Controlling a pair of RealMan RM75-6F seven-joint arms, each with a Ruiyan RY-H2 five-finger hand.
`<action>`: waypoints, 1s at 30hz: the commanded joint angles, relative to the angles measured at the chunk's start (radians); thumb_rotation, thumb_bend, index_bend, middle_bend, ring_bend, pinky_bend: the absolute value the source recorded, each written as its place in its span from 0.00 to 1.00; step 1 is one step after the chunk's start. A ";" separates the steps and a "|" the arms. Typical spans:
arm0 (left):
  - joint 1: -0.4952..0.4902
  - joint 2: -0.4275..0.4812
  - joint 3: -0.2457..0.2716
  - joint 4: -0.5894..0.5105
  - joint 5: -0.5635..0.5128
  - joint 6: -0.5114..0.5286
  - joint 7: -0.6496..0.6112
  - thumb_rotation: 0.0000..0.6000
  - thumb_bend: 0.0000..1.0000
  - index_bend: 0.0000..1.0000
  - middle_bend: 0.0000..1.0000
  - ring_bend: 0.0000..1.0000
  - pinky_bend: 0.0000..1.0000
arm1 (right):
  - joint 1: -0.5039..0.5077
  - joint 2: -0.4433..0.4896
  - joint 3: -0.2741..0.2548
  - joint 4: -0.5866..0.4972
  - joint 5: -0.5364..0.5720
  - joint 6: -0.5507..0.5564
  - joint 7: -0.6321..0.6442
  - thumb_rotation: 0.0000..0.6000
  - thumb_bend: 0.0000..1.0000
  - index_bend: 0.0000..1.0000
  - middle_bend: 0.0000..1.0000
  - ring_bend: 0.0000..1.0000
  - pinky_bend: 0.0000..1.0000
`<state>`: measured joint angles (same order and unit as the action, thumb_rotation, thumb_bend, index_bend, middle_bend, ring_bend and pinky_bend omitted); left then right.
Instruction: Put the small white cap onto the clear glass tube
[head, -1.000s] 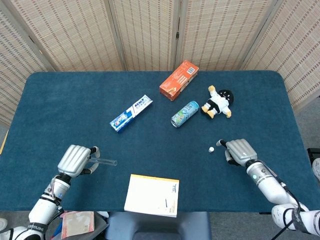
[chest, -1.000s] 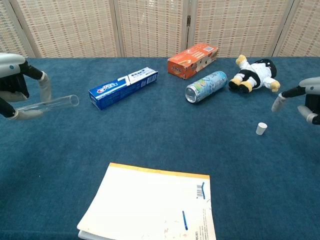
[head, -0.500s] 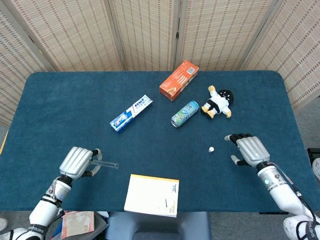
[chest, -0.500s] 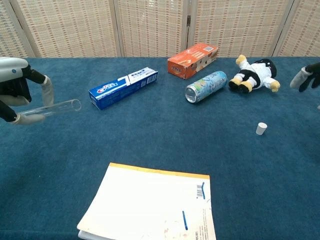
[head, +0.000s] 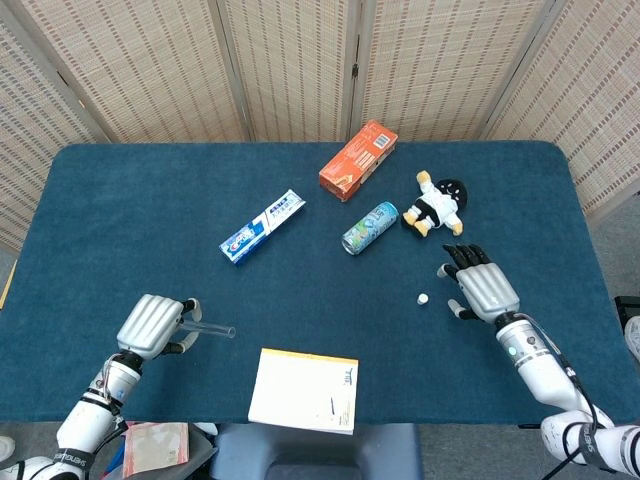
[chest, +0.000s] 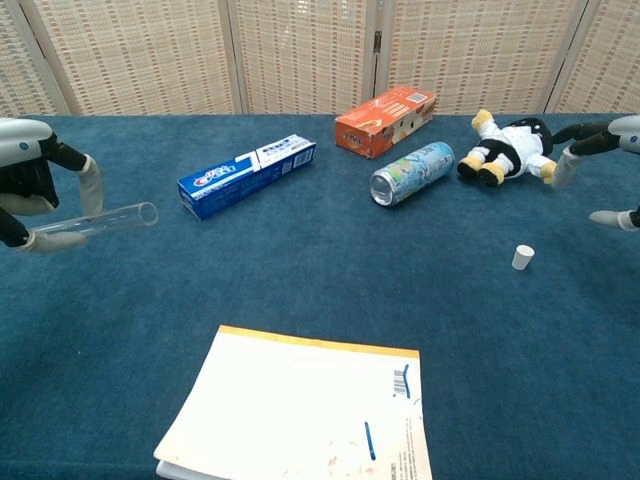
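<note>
Left hand: the left hand (head: 150, 324) grips the clear glass tube (chest: 92, 220) near the desk's front-left corner, the tube lying roughly level with its open mouth pointing toward the desk's middle.
Right hand: the right hand (head: 482, 286) hovers with fingers spread and nothing in it, near the right edge.
Cap: the small white cap (chest: 522, 257) stands on the desk (head: 150, 200) just beside the right hand, not touching it.
Risk, cap: it is tiny and light, so a fingertip landing off-centre could knock it over or flick it toward the right edge.
Risk, tube: tube and cap are well apart; a loose grip could let the smooth glass slip or tilt, spoiling the alignment.
Nearby: a drink can (head: 369, 227) and a plush doll (head: 436, 208) lie behind the cap, near the right hand's fingertips, likely to be brushed.
Path: a notepad (head: 304, 389) at the front edge lies between the hands; a toothpaste box (head: 262, 226) and an orange carton (head: 357, 160) sit further back, clear.
</note>
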<state>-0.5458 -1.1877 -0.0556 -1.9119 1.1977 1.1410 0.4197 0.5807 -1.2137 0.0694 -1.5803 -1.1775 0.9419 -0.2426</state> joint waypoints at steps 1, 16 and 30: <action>0.001 0.001 -0.001 0.000 0.002 0.000 -0.003 1.00 0.37 0.56 1.00 0.96 0.96 | 0.021 -0.054 0.003 0.055 0.005 -0.030 -0.004 1.00 0.34 0.31 0.06 0.00 0.00; 0.012 -0.002 0.003 0.008 0.009 -0.004 -0.015 1.00 0.37 0.56 1.00 0.96 0.96 | 0.056 -0.202 0.000 0.210 0.010 -0.102 0.010 1.00 0.34 0.36 0.08 0.00 0.00; 0.012 -0.007 -0.001 0.011 0.012 -0.013 -0.019 1.00 0.37 0.56 1.00 0.96 0.96 | 0.061 -0.225 0.007 0.248 0.027 -0.120 0.011 1.00 0.34 0.38 0.10 0.00 0.00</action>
<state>-0.5334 -1.1951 -0.0564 -1.9011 1.2101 1.1277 0.4009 0.6412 -1.4375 0.0761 -1.3329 -1.1513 0.8232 -0.2317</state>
